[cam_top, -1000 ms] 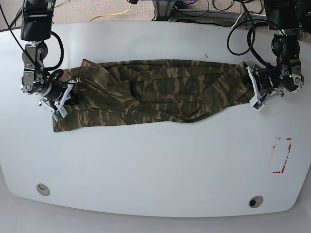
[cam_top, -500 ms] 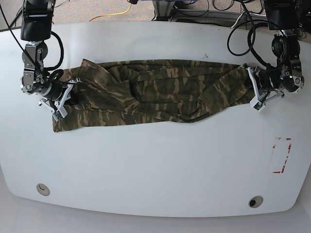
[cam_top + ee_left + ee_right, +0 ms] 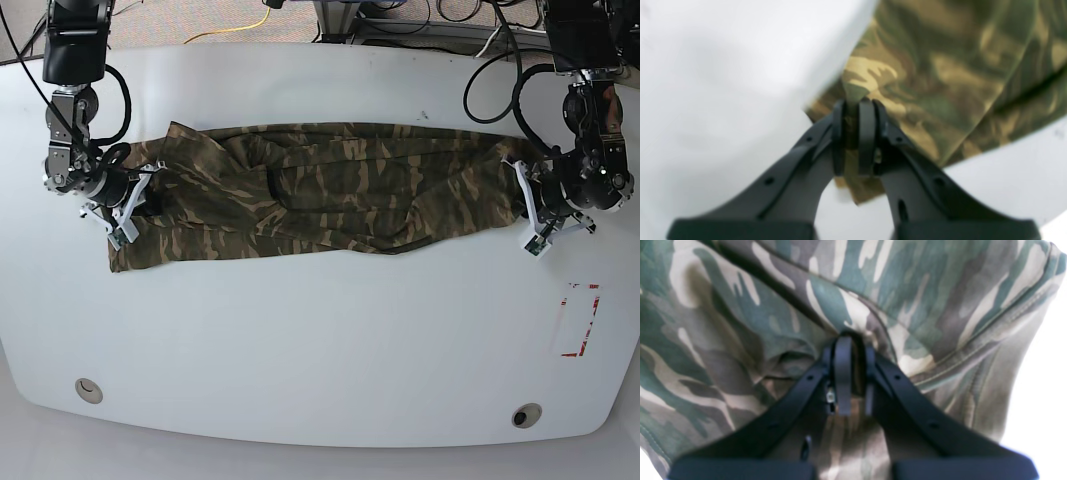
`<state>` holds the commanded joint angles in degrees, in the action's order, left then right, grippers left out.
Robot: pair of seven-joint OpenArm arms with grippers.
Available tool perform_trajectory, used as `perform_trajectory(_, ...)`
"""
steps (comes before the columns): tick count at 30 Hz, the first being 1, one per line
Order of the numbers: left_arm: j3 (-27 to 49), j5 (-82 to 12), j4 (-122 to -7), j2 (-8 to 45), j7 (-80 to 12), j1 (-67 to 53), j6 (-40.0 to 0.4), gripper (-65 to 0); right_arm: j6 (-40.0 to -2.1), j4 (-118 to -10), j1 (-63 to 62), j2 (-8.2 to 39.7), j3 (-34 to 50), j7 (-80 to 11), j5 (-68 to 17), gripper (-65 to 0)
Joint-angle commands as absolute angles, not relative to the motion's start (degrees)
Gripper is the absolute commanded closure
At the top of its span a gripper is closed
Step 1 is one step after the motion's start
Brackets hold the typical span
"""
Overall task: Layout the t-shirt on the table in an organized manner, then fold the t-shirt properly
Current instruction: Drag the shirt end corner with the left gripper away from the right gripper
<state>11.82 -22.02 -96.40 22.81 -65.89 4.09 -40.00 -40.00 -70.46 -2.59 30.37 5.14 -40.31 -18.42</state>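
Observation:
The camouflage t-shirt (image 3: 320,195) lies stretched in a long wrinkled band across the white table (image 3: 320,340). On the base view's right, my left gripper (image 3: 527,205) is shut on the t-shirt's right end. The left wrist view shows its black fingers (image 3: 867,133) pinching a fold of the t-shirt (image 3: 940,66) over the table (image 3: 723,66). On the left side of the base view, my right gripper (image 3: 135,205) is shut on the t-shirt's left end. Its fingers (image 3: 842,373) clamp a bunched fold of the t-shirt (image 3: 740,323) in the right wrist view.
A red-outlined tape rectangle (image 3: 579,320) marks the table at the right. Two round grommet holes (image 3: 89,390) (image 3: 525,415) sit near the front edge. Cables (image 3: 240,25) lie on the floor beyond the table's far edge.
My left gripper has moved toward the front and slightly right, pulling the t-shirt's right end with it and spreading that end wider. The right gripper has stayed put.

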Motion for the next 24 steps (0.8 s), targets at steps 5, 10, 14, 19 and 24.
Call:
perform_trajectory(5, 11.82, -21.05, -96.13, 23.87, -65.80, 7.08, -40.00, -2.9, -40.00, -70.55, -2.59, 30.37, 5.32, -40.31, -18.42, -4.8)
perform_trajectory(10, 11.47, -17.80, -95.96, 24.13, -65.63, 11.91, -40.00, -2.9, -40.00, -70.55, -2.59, 30.37, 5.32, -40.31, -18.42, -4.8)
perform_trajectory(14, 11.38, -16.84, -94.37, 24.31, -65.54, 15.34, -40.00, -3.1, -40.00, -70.64, -2.51, 30.37, 5.32, -40.31, -18.42, -4.8)
perform_trajectory(19, 11.38, -16.84, -91.47, 25.71, -65.54, 20.53, -40.00, -3.1, -40.00, -70.73, -2.42, 30.37, 5.41, -40.31, -18.51, -4.8)
perform_trajectory(24, 11.38, -16.84, -89.45, 26.51, -64.75, 24.48, -40.00, -3.2, -40.00, -70.73, -2.33, 30.37, 5.41, -40.31, -18.51, -4.8)
